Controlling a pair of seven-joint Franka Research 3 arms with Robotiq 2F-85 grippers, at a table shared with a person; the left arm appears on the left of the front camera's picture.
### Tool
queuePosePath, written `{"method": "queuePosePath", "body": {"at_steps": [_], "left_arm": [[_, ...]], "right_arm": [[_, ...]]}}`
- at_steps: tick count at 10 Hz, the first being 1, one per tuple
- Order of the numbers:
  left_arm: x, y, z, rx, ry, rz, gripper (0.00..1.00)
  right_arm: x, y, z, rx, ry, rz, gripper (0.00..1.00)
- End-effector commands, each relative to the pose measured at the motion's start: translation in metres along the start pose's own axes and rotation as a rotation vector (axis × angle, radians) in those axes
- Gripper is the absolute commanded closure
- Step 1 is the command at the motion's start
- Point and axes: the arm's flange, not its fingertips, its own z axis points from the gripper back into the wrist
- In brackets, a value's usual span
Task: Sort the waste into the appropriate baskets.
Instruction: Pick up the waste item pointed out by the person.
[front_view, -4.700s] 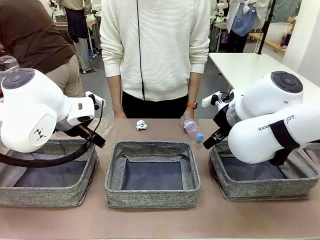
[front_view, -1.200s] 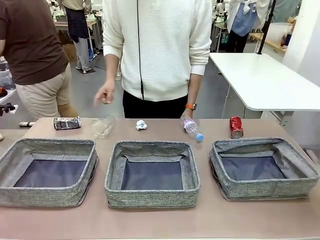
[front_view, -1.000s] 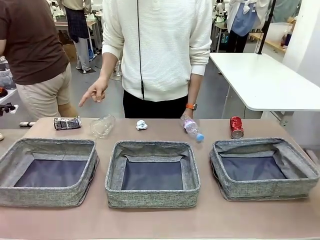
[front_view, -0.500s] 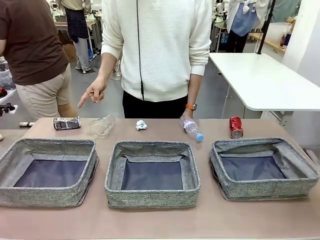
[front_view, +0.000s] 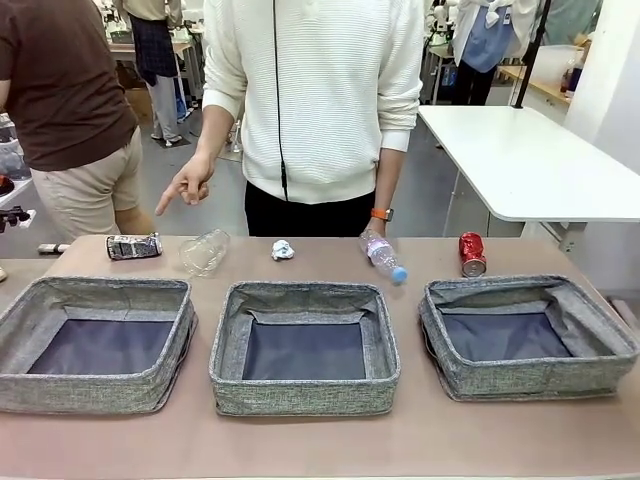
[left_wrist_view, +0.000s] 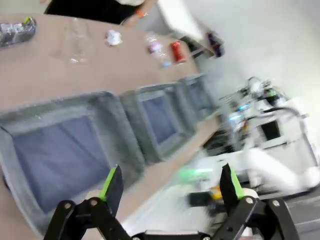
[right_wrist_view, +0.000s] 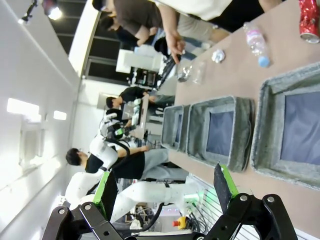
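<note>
Right now three grey baskets stand in a row along the near side of the worktop (front_view: 320, 440): the left basket (front_view: 90, 392), the middle basket (front_view: 305, 393) and the right basket (front_view: 540, 378), each showing its dark lining. Beyond them the waste lies in a line near the far edge. A dark can (front_view: 134, 246) lies behind the left basket, with a crushed clear bottle (front_view: 205, 251) just beside it. A crumpled paper ball (front_view: 283, 249) sits behind the middle basket. A pink-labelled bottle (front_view: 383, 256) with a blue cap lies behind the gap between the middle and right baskets, and a red can (front_view: 472, 254) sits behind the right basket. A person stands at the far side, and the person's hand (front_view: 188, 185) hangs above the dark can and crushed bottle with a finger pointing down. The left gripper (left_wrist_view: 170, 182) is spread wide, gripping nothing, well clear of the baskets. The right gripper (right_wrist_view: 164, 184) is likewise spread wide and grips nothing.
</note>
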Motion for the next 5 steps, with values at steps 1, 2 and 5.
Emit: {"method": "queuePosePath", "body": {"at_steps": [1,2,5], "left_arm": [[0.052,0.014,-0.044,0.333,0.164,-0.389,0.00],[0.072,0.016,-0.069,0.437,0.174,-0.577,0.00],[0.093,0.027,-0.134,0.568,0.334,-0.853,0.00]], "right_arm": [[0.005,0.002,0.001,0.018,-0.007,0.028,0.00],[0.005,0.002,0.001,0.018,-0.007,0.028,0.00],[0.005,0.002,0.001,0.018,-0.007,0.028,0.00]]}}
